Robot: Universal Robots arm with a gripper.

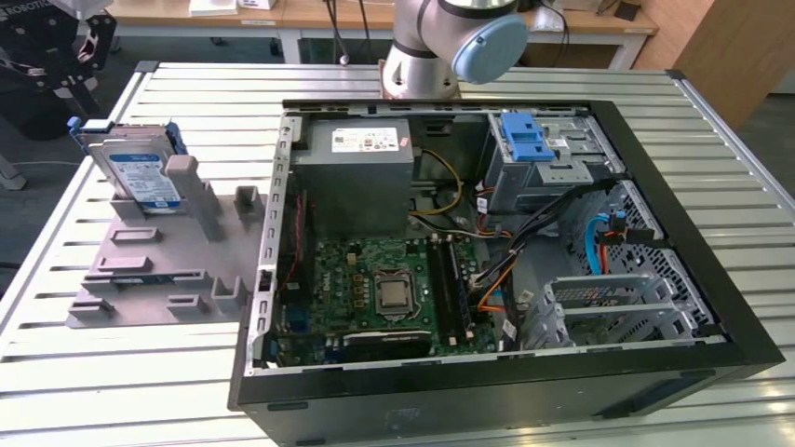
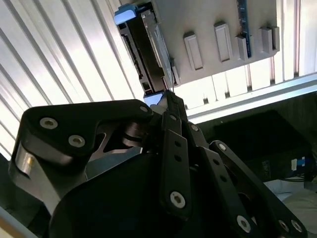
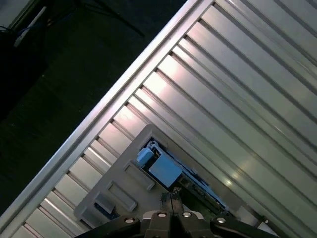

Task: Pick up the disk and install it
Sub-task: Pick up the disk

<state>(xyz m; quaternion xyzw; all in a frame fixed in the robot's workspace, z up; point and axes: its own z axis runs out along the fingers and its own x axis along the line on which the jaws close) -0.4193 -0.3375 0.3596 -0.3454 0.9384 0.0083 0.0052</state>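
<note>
We see the black gripper (image 3: 171, 199) clenched, its fingertips pressed together with nothing held between them in the first wrist view. In the exterior view it hangs at the far corner of the slatted aluminium counter (image 1: 149, 382), on the exterior view's left, just above the flat silver hard disk with its blue-and-white label and blue plastic rails (image 1: 134, 172). We cannot tell whether the gripper touches the disk's upper edge or hangs a little clear of it.

The disk stands on edge, leaning slightly, in a slot at the far end of a grey plastic holder with several upright pegs and slots (image 1: 149, 279). The holder lies flat on the counter, just beside the open black desktop computer case (image 1: 497, 396) and on the exterior view's left of it. In both wrist views we look along the disk's narrow edge, with a blue rail end close to the fingertips.

The case lies on its side with its interior exposed. Inside we make out a large grey power supply box (image 1: 360, 177) at the far side, a green motherboard (image 1: 372, 279) nearer the camera, and a blue plastic bracket (image 1: 528, 140) fixed on top of a metal drive cage (image 1: 553, 172) in the far corner on the exterior view's right. The disk is well apart from that cage. The arm's grey base with a blue cap (image 1: 448, 42) rises behind the case.
</note>
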